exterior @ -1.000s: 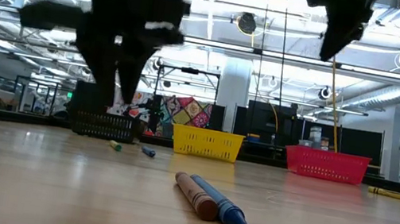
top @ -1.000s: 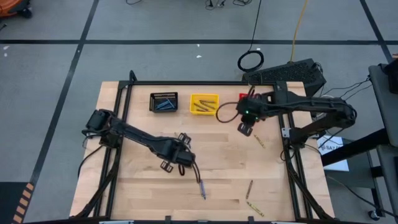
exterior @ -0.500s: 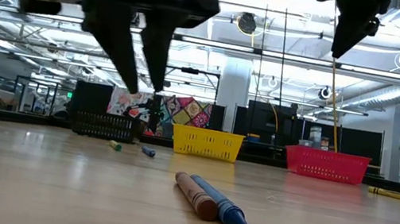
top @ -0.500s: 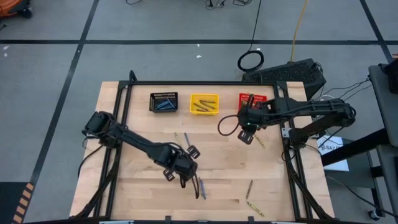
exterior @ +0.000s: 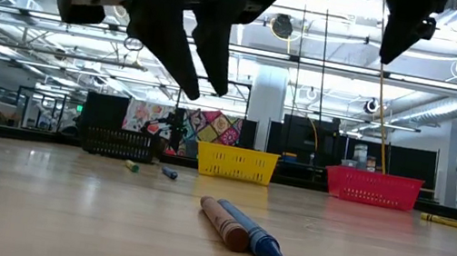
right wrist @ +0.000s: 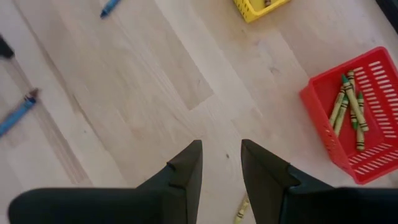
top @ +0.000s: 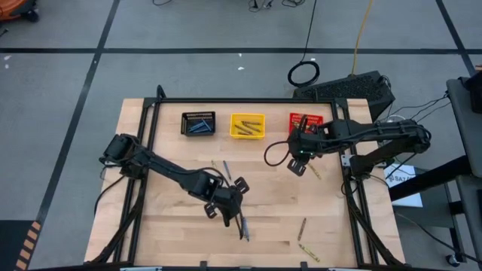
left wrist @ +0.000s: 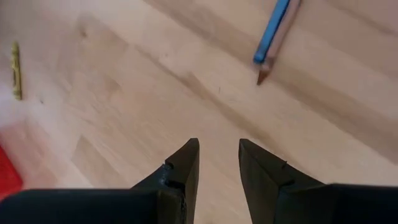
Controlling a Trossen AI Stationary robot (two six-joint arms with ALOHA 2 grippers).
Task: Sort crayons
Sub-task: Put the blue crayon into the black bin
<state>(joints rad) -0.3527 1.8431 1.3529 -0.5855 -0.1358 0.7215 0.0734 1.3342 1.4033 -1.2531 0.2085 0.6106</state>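
My left hand (top: pixel 235 205) hovers empty, fingers parted, above the blue crayon (top: pixel 242 228) and brown crayon (exterior: pixel 224 222), which lie touching near the desk's (top: pixel 173 241) front edge. Descending carelessly could pinch both at once (mixed colours). Other crayons sit in the black bin (top: pixel 199 123), yellow bin (top: pixel 247 125) and red bin (top: pixel 304 120). My right hand (top: pixel 296 161) hangs released just before the red bin.
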